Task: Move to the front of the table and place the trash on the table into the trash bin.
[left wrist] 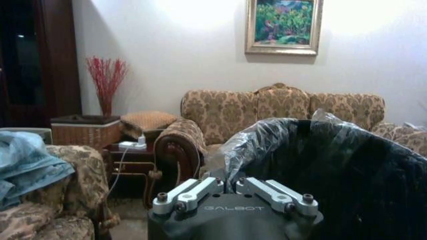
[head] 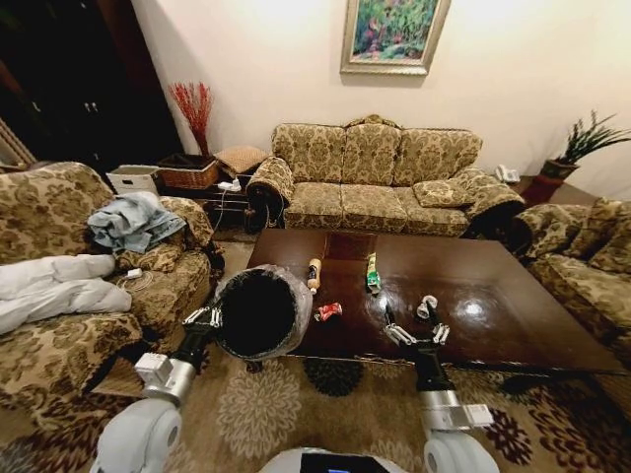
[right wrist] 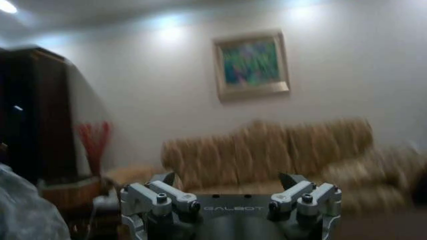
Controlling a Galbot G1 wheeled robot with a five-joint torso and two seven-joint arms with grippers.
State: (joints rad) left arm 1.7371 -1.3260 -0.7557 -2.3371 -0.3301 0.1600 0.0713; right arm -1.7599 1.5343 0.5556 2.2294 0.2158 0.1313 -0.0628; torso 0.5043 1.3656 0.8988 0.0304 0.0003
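The word "GALBOT" is printed in pale capital letters on the dark housing of the left gripper, just behind the base of its fingers, at about six o'clock in the left wrist view. The same word, "GALBOT", appears on the dark housing of the right gripper, between its two finger mounts, again near six o'clock in the right wrist view. No other lettering, label or number can be read
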